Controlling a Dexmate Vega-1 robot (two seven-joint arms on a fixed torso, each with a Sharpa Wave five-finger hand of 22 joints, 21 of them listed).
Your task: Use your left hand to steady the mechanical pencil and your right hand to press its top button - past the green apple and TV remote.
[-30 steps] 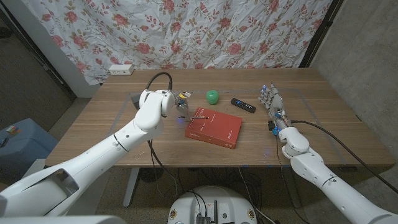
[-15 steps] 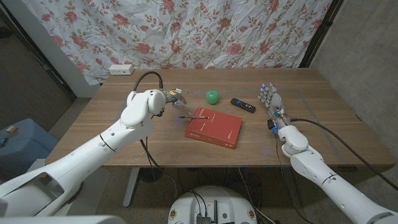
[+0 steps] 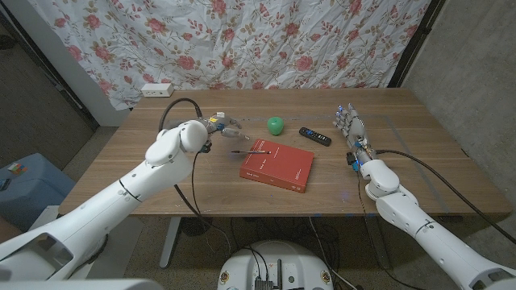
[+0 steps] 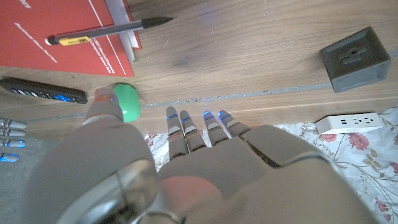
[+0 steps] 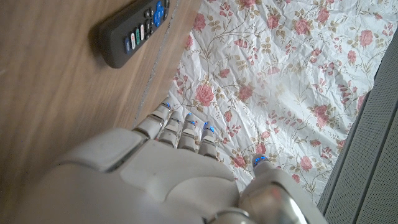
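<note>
Pencil: one mechanical pencil (image 3: 251, 151) is lying across the red book's (image 3: 278, 166) far-left corner, tip overhanging; probably light, stiff, slick, liable to roll, so taking it mid-barrel looks safest.
Left hand (image 3: 221, 126): hovering just left of it, fingers apart, gripping nothing.
Right hand (image 3: 351, 129): waiting well right, fingers straight, empty.
Beyond: one green apple (image 3: 276, 125), one TV remote (image 3: 314, 136).

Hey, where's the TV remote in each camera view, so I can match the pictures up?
Head view: the remote lies on the table right of the apple, behind the red book.
Left wrist view: remote at the left edge, below the book and left of the apple.
Right wrist view: remote at the top, on the wood near the table edge.
Shared landmark: the floral cloth beyond the table, seen in all three views.
</note>
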